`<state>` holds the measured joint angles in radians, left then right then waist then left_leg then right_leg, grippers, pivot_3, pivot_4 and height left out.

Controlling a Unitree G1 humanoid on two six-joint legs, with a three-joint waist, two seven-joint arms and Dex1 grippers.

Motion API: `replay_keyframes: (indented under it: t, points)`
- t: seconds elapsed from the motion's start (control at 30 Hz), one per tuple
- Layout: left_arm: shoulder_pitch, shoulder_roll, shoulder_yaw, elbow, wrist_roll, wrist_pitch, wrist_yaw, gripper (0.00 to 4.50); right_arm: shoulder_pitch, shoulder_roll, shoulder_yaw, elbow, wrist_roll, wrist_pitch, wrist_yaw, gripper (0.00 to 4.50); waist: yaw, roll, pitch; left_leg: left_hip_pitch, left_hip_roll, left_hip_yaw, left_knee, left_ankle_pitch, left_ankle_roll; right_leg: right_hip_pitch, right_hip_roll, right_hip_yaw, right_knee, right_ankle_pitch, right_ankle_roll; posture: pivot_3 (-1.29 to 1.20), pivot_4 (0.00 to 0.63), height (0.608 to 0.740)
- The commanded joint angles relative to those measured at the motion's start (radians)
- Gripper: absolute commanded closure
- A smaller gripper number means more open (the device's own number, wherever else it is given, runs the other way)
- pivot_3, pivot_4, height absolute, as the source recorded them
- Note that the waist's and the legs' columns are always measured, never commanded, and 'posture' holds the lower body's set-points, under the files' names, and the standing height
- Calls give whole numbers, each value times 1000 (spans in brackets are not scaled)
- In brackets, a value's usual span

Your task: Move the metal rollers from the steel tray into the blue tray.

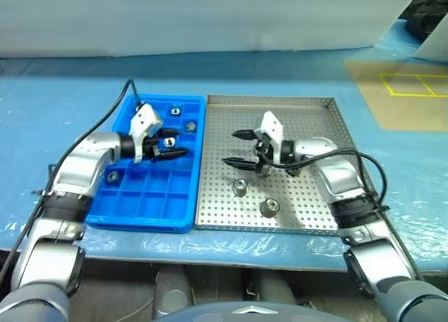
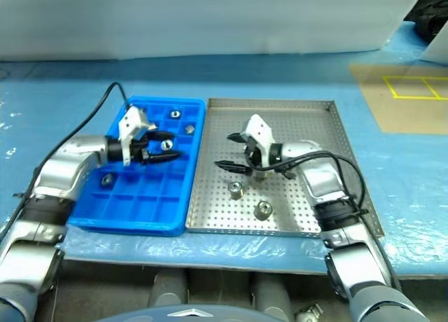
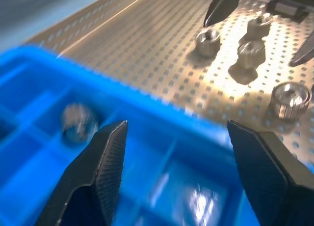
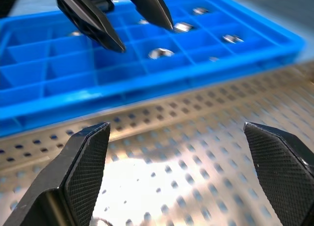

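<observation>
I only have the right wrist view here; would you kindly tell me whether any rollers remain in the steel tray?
Observer: Yes, at least two metal rollers stand on the steel tray, toward its near rim.
Operator: Where are they relative to my right gripper?
Observer: The right gripper, open and empty, hovers farther from the robot than both.
Operator: Is the left gripper carrying one?
Observer: No, the left gripper is open over the blue tray, with nothing between its fingers.

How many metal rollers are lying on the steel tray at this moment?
5 metal rollers on the steel tray: three grouped together, two apart, nearer the robot. The right gripper above them may hide more.
</observation>
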<state>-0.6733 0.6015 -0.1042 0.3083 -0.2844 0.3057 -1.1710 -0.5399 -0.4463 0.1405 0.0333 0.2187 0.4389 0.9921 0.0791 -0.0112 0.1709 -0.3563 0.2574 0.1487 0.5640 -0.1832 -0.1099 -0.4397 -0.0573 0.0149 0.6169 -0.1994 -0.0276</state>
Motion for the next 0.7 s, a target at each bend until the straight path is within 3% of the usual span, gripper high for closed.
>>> replay_keyframes:
  t: [0.03, 0.33, 0.7]
  points:
    - [-90, -69, -89, 133, 46, -90, -116, 1071, 117, -33, -57, -201, 46, 77, -63, 0, -13, 0, 0, 1, 0, 0, -1, 0, 0, 1, 0, 1, 0, 0, 0, -284, 150, 740]
    - [-186, -203, -184, 339, 118, -222, -282, 1071, 321, -63, -146, -458, 87, 219, -219, 0, -90, 0, 0, 5, -1, 4, -1, -1, 2, 4, 6, 11, -6, 2, 4, -472, 150, 740]
    - [-186, -264, -236, 457, 222, -370, -341, 1071, 403, -76, -179, -558, 127, 279, -307, 0, -116, 1, 0, 7, -4, 5, 1, -5, 8, 9, 5, 14, -12, 5, 5, -538, 150, 740]
